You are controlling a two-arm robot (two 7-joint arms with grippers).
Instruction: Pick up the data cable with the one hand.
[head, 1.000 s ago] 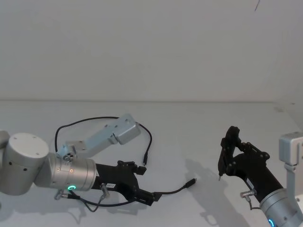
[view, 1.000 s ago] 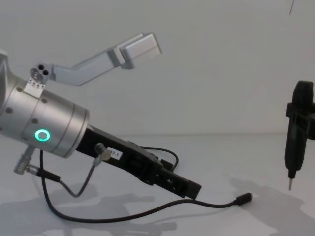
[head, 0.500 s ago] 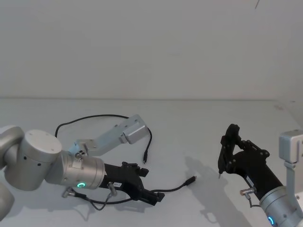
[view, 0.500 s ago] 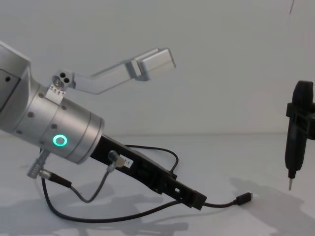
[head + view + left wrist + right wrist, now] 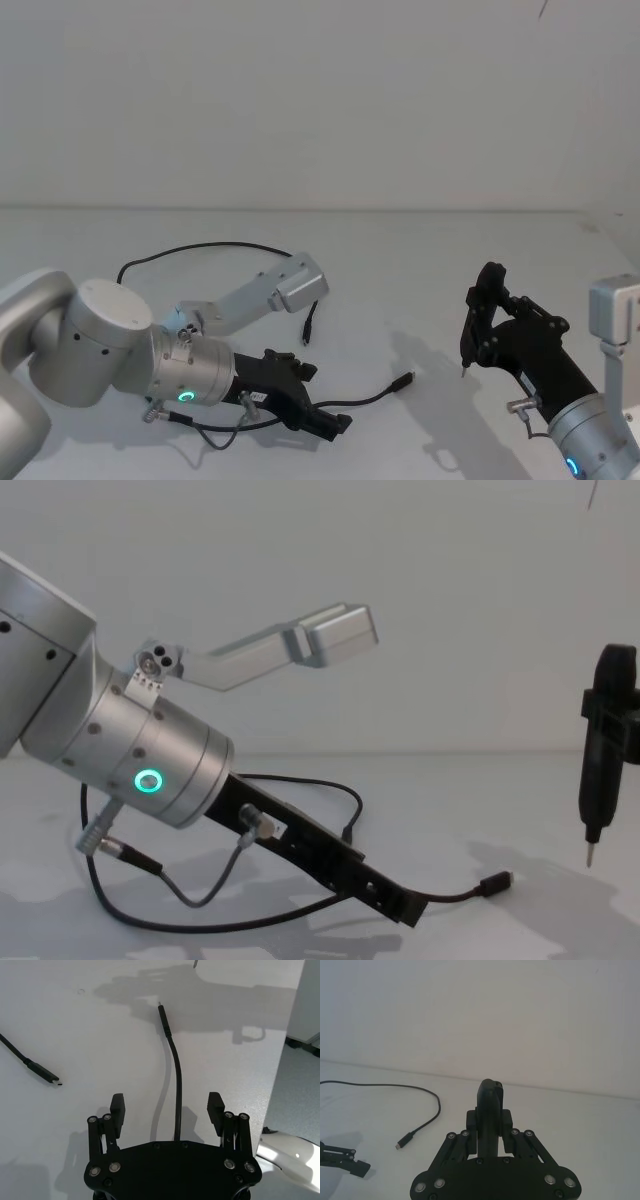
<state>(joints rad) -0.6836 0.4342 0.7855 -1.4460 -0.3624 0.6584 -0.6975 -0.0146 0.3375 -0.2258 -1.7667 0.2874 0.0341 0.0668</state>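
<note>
White matte tabletop [image 5: 420, 270], blank wall [image 5: 300, 100] behind. Left gripper [image 5: 167, 1105] is angling down close to the surface with fingers spread. The data cable [image 5: 177, 1075] is lying flat on the table and running straight between them. Judgement: worth lowering fully and centring before pinching, since a thin, round, rubbery strand is likely to roll off one pad. Cable is smooth and black, curving loosely, with small rectangular plugs. Right gripper [image 5: 492, 335] is parked at right, clamping a slim pen-like tool [image 5: 597, 770].
</note>
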